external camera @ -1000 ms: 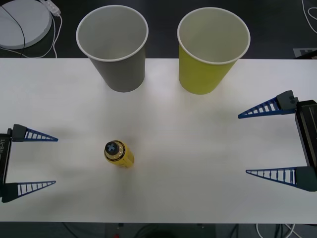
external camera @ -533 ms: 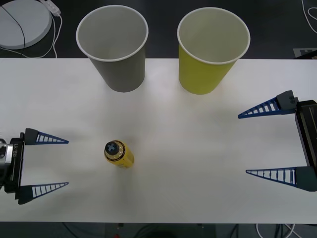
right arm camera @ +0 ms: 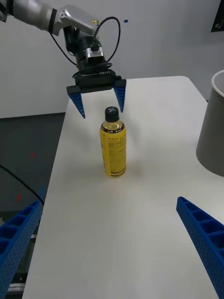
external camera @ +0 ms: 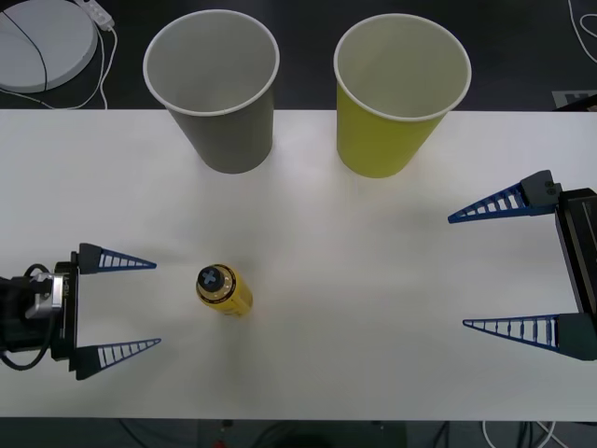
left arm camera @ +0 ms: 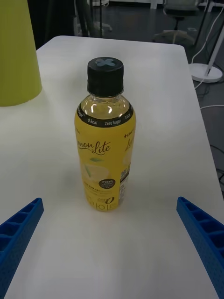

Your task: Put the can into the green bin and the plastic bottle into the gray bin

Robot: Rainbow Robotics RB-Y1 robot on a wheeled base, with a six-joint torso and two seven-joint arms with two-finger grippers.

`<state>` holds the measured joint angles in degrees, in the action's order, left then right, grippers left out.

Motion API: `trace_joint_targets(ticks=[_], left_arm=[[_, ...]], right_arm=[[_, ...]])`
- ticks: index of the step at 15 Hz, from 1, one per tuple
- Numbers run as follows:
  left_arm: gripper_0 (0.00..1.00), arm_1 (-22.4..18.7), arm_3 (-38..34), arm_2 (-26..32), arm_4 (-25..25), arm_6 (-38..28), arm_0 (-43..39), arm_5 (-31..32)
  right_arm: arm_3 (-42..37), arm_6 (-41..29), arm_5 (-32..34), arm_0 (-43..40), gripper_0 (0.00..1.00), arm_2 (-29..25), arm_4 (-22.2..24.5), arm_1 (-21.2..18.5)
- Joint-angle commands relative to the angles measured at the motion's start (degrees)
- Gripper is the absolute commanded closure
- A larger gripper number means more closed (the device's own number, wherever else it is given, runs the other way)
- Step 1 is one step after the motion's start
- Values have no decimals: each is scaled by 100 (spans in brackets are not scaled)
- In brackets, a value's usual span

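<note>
The plastic bottle point(external camera: 222, 289) stands upright on the white table, yellow with a black cap point(left arm camera: 105, 77). Just left of it my left gripper point(external camera: 158, 303) is open, its fingers pointing at the bottle and still short of it. The right wrist view shows this left gripper point(right arm camera: 102, 113) right behind the bottle point(right arm camera: 113, 145). At the back stand the gray bin point(external camera: 215, 89) on the left and the green bin point(external camera: 399, 93) on the right, both with nothing showing inside. My right gripper point(external camera: 457, 272) waits open at the table's right side. The can is out of view.
A round white disc point(external camera: 42, 37) with a cable lies off the table at the back left. The table point(external camera: 354, 373) has bare room between the bottle and the right gripper. Its front edge runs close below both grippers.
My left gripper has moved right toward the bottle, closing most of the gap, still open. The bottle, both bins and the right arm have not moved.
</note>
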<state>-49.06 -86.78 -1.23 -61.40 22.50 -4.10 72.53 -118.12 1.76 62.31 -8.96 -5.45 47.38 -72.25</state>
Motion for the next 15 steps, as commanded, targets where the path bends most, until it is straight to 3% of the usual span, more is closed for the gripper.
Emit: trace_joint_targets(ticks=[1,8,15], left_arm=[[0,231,-59,-18,-109,-43,23,-20],[0,450,-59,-475,-91,-26,278,-459],[0,1013,-76,-475,-549,-43,375,-573]], right_arm=[[0,0,0,0,0,0,-1,0],[0,0,0,0,0,0,-1,0],[0,0,0,0,0,0,-1,0]])
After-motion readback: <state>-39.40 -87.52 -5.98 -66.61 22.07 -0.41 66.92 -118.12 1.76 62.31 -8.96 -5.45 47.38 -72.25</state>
